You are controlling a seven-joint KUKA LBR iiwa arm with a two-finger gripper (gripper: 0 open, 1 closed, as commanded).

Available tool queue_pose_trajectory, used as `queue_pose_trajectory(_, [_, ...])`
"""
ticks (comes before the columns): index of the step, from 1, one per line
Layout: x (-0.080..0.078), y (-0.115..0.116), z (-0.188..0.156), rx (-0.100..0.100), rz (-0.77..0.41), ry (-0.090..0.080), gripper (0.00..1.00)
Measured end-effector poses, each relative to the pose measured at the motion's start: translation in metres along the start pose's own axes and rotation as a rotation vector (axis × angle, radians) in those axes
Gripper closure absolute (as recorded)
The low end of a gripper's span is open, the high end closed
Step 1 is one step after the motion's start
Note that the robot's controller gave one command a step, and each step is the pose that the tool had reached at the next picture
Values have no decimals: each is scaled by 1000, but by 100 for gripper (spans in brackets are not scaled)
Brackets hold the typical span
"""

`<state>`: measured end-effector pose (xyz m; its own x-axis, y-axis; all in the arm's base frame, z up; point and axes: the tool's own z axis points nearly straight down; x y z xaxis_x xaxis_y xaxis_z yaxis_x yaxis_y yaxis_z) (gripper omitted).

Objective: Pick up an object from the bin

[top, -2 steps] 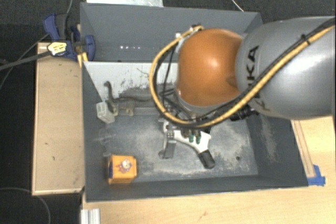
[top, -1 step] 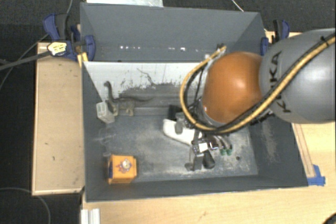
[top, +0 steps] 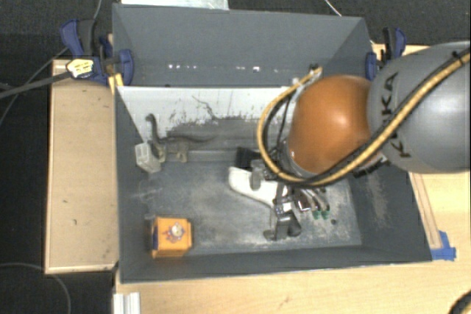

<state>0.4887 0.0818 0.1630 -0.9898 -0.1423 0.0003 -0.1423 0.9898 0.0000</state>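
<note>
Lying on the floor of the bin [top: 210,220] near its middle, a white curved object [top: 243,183] sits partly under the robot's wrist, so its right end is hidden. The gripper [top: 282,226] hangs low just to the right of and in front of this white object, close to the floor; whether it touches the object cannot be told, and whether the jaws are wide or narrow cannot be told either, since the wrist blocks them. Some small green bits [top: 321,215] lie just beside the gripper on its right. A small black piece [top: 246,157] lies just behind the white object. Above them the round orange cover [top: 331,121] on the wrist is ringed by looped cables [top: 274,116]. Well apart, an orange block [top: 171,237] with a pale round top sits in the front left corner, and a grey lump [top: 147,157] rests against the left wall.
</note>
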Motion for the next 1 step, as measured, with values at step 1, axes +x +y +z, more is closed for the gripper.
queue_pose_trajectory(1, [-7,-6,-7,-2,98,-8,0])
